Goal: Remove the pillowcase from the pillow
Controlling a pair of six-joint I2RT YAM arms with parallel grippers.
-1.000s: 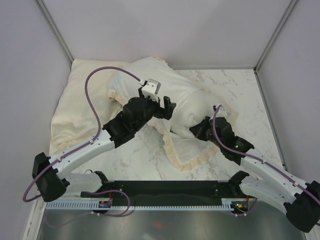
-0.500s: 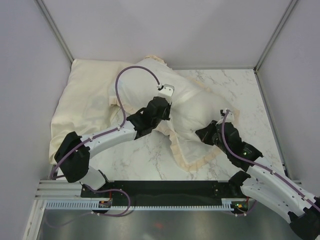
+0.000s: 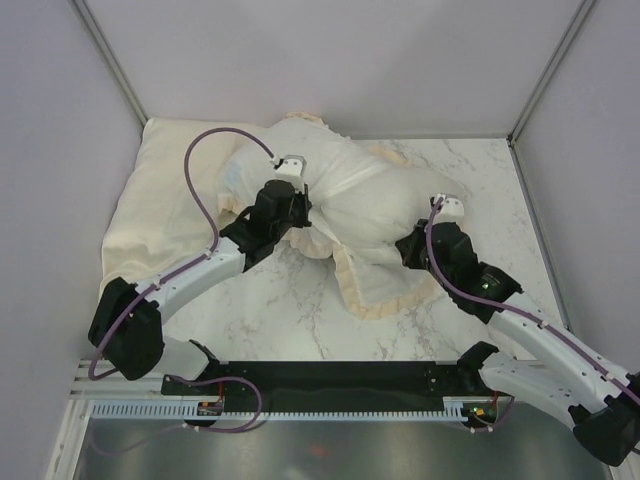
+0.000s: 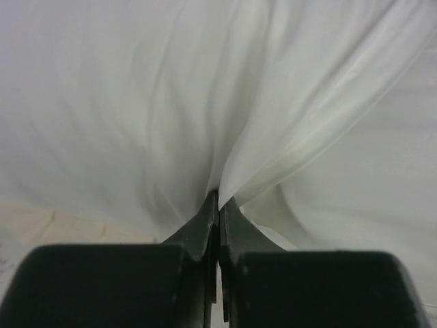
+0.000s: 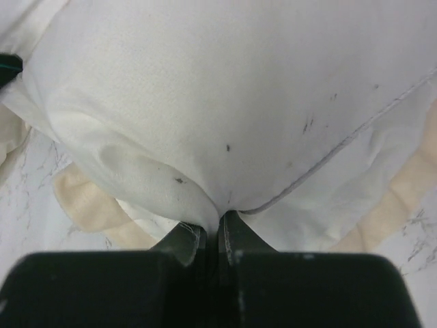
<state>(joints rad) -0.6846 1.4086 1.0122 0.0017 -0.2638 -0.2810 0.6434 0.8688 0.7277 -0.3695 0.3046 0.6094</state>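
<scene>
Snapping shut from wide open, my L gripper (image 4: 217, 199) now pinches a fold of the pillowcase (image 3: 365, 205), w/ R gripper (image 5: 218, 219) still clamped at a seam (image 5: 89, 205): ready to strip.

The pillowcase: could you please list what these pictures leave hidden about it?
Left wrist view: framed too close to tell whether the black left gripper pinches only the whitish frilled fabric pillowcase or the plump off-white pillow too.
Top view: its opening, lost among folds and under both arms.

Both arms (image 3: 190, 285) have white links, black joints and purple cables (image 3: 190, 170)
</scene>
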